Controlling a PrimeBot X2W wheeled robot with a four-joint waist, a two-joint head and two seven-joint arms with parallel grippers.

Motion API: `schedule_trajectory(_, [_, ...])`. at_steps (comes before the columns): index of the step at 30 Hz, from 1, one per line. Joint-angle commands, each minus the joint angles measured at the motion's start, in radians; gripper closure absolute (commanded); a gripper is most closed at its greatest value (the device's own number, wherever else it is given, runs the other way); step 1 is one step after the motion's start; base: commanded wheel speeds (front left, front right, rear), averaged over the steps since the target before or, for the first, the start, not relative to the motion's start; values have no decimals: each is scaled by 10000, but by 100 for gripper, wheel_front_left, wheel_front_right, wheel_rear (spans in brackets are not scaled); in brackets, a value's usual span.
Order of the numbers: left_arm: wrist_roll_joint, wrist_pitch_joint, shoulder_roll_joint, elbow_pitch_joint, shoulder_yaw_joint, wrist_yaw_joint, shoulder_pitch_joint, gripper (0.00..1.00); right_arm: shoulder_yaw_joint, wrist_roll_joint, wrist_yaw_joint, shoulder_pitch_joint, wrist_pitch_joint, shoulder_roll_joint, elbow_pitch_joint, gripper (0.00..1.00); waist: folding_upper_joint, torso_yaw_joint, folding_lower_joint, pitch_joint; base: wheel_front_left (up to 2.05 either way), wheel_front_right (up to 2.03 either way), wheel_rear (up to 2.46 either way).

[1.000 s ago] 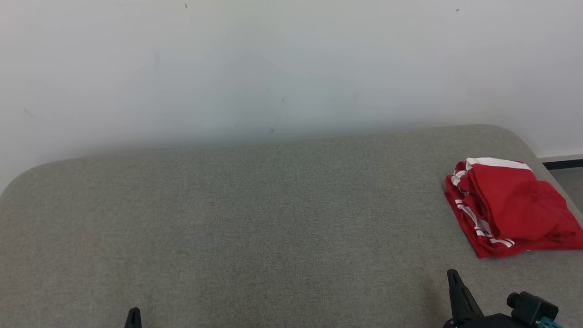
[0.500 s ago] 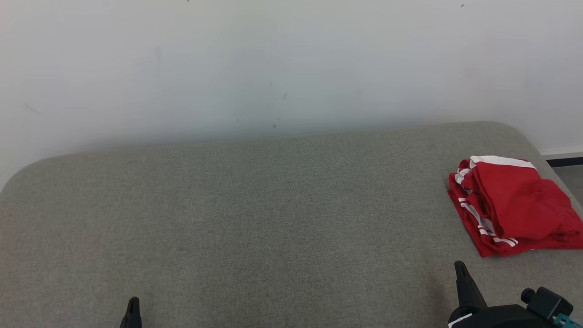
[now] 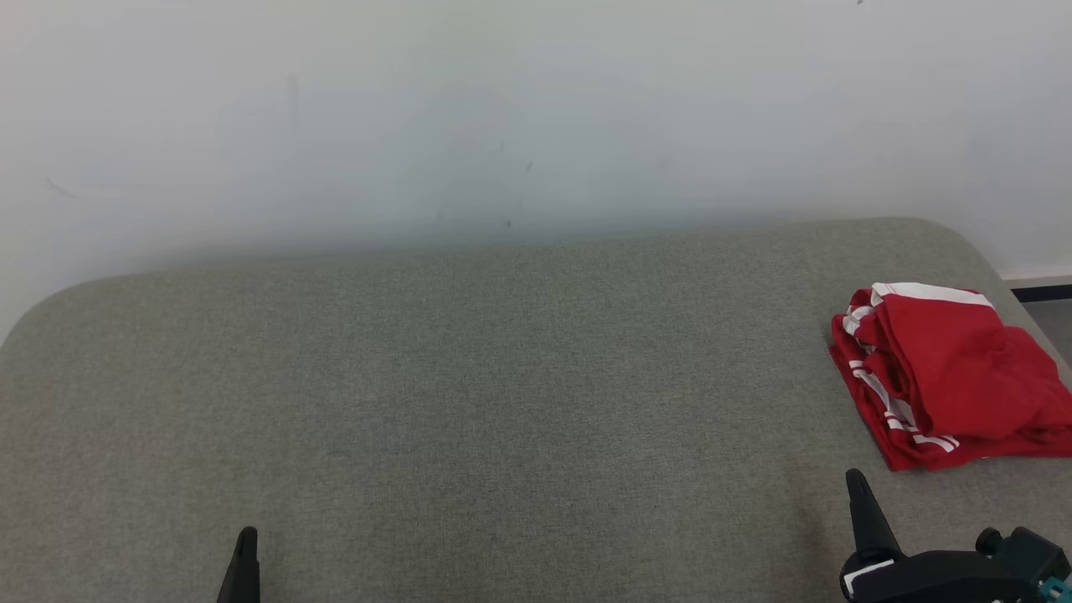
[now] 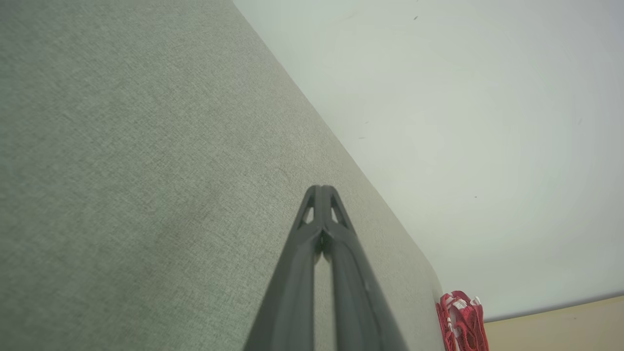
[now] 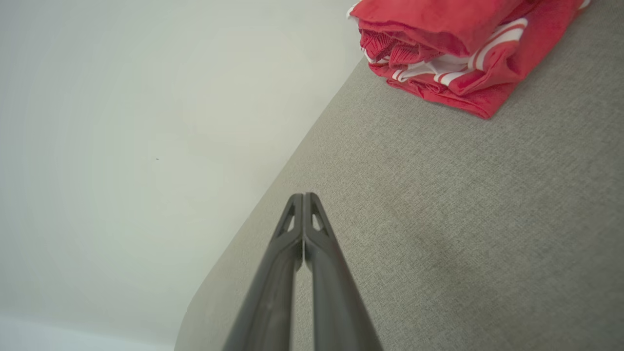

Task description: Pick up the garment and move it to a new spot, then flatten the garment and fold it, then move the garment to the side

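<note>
Red garment [image 3: 946, 377], white-striped, lies in a loose folded stack at the far right of the grey fabric counter [image 3: 502, 402]. Judged soft, light and apt to unfold, so best pinched through all layers at the striped edge. Left claw [image 3: 246, 536] and right claw [image 3: 856, 481] are clenched and empty.

My left jaws stood shut at the lower left of the head view, where just the dark ends of the fingers [image 3: 243, 571] poked up from the bottom edge, pointing up the frame. In the left wrist view those fingers [image 4: 292, 292] rose from the bottom centre and met at the tip, with a thin slit between them lower down. My right jaws were shut too, at the lower right of the head view. Their fingers [image 3: 867, 519] were pressed into one spike leaning slightly left, above the dark wrist housing [image 3: 946, 578] with its small round knob [image 3: 988, 538]. In the right wrist view the fingers [image 5: 273, 292] closed tip to tip.
</note>
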Motion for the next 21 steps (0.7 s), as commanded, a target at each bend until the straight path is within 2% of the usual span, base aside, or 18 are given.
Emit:
schedule_trajectory(1, [-413, 91, 58, -75, 58, -82, -281, 100, -102, 346, -10, -251, 94, 25, -182, 100, -1, 11, -1, 19, 0, 0, 0])
schedule_trajectory(21, [-2569, 638, 73, -10, 150, -235, -682, 100, -479, 2339, -14, -334, 642, 124, -475, 100, -1, 101, -1, 202, 0, 0, 0])
